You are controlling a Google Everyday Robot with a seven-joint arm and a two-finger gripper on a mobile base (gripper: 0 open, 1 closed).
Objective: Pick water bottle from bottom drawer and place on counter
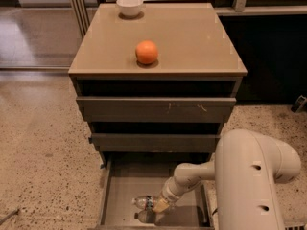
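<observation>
The water bottle (144, 202) is small and clear with a dark label band. It lies on its side over the grey floor of the open bottom drawer (117, 195). My gripper (160, 205) reaches down into that drawer and is shut on the bottle's right end. It holds the bottle slightly above the floor, with a dark shadow beneath it. The tan counter (192, 37) tops the cabinet, well above the gripper.
An orange (147, 51) sits on the counter near its front. A white bowl (130, 5) stands at the back left edge. Two shallower grey drawers (156, 109) stick out above the bottom one. My white arm (252, 176) fills the lower right.
</observation>
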